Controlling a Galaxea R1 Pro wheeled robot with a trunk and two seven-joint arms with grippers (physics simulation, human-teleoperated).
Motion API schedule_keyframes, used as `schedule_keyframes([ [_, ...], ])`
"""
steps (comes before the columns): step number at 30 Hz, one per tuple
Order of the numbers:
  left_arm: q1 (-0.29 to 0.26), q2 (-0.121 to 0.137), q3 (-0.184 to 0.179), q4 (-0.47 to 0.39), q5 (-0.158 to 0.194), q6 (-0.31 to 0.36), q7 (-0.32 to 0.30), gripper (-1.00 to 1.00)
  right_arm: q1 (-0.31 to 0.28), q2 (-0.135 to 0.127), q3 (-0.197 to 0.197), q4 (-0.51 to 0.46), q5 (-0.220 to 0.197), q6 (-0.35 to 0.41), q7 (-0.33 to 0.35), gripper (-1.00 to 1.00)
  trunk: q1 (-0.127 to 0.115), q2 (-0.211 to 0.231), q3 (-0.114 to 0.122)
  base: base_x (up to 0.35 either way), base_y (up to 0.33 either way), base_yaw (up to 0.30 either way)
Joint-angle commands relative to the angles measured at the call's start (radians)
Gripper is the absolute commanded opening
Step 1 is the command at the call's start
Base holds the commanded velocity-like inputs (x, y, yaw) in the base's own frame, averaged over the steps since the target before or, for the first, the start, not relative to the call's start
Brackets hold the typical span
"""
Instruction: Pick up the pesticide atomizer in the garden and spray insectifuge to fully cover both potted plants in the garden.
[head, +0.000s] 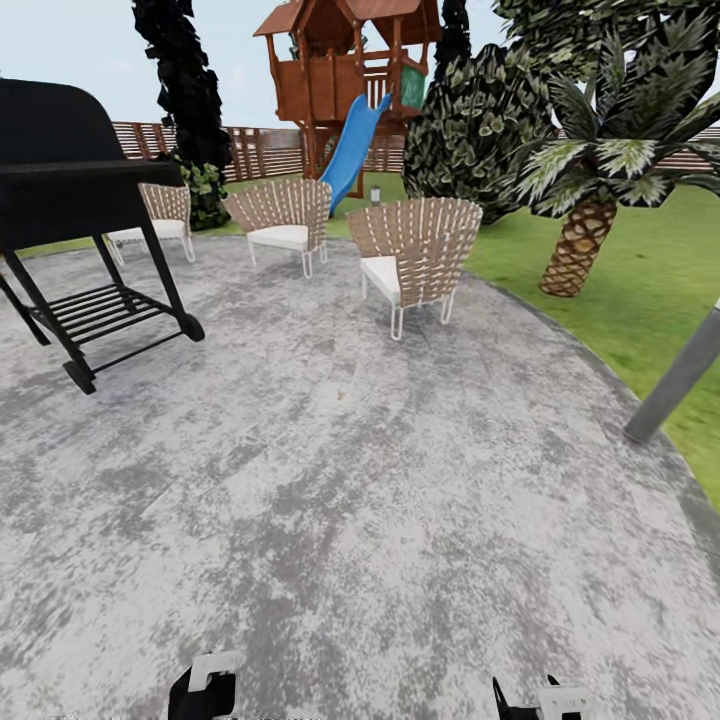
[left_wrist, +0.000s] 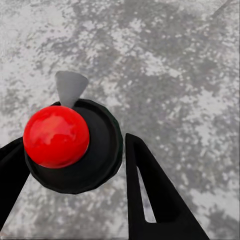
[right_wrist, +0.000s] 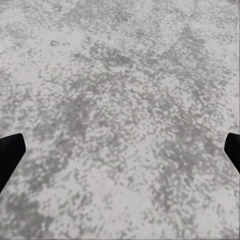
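From the head, the paved circle (head: 330, 520) holds a grill (head: 80, 220) and wicker chairs (head: 415, 262); no potted plants appear, so the search looks unfinished. The left end effector (left_wrist: 75, 185) is closed around the spray bottle, a red ball on a black body (left_wrist: 75, 145). The right end effector (right_wrist: 120, 152) stands apart and empty over paving.

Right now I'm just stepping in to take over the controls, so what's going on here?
The robot stands on the paved circle, facing wicker chairs, a black grill, a palm and a playhouse with a blue slide. The left claw holds the sprayer. The right claw hangs open over bare paving. No potted plants are in sight yet.
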Motion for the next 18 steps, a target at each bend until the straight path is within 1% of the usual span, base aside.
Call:
schedule_keyframes([
  [1, -0.001, 0.0, 0.003, 0.001, 0.001, -0.004, -0.001, -1.0, 0.0, 0.0, 0.0, 0.0, 0.002, -0.003, 0.0, 1.0, 0.0, 0.0, -0.001, 0.0, 0.0, 0.279],
  [9, -0.001, 0.0, 0.003, 0.001, 0.001, -0.003, 0.0, -1.0, 0.0, 0.0, 0.0, 0.0, 0.001, -0.003, 0.0, 1.0, 0.0, 0.0, 0.003, 0.0, 0.0, 0.27],
  [18, -0.001, 0.0, 0.003, 0.001, 0.001, -0.004, -0.001, -1.0, 0.0, 0.0, 0.0, 0.0, 0.001, -0.003, 0.0, 1.0, 0.0, 0.0, 0.012, 0.0, 0.0, 0.225],
])
